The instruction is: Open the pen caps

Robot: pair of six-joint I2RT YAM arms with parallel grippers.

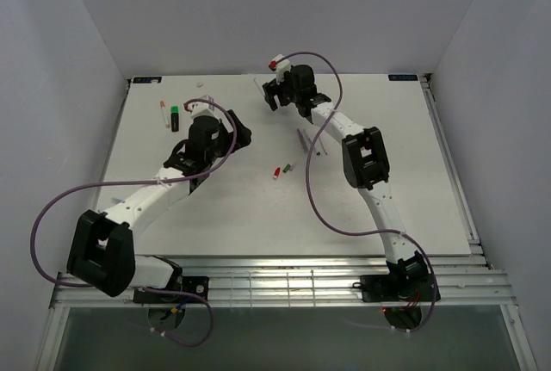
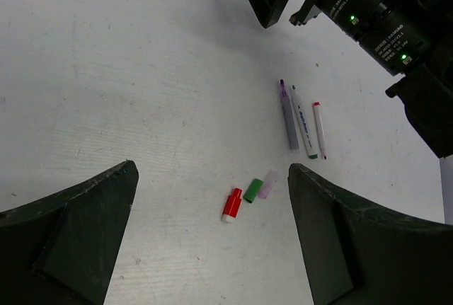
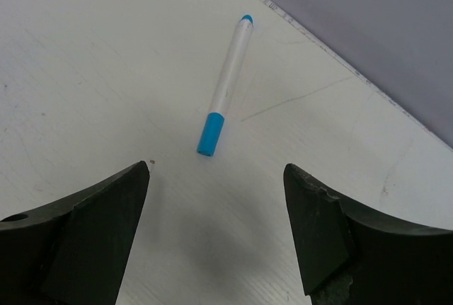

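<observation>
Hovering with jaws apart, the right gripper faces a blue-capped pen lying near the table's far edge; closing off-centre could roll it away. The left gripper, also apart, hangs over loose caps.

Left tool — jaws spread wide, gripping nothing. Right tool — jaws spread wide, gripping nothing, extended farther forward.

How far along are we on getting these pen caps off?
Done: a red cap, green cap and pale purple cap lie loose beside three uncapped pens. In hand: nothing is gripped; the right gripper hangs open over the blue pen, cap on. Left: that pen, and probably the orange pen and black marker, too small to judge.
</observation>
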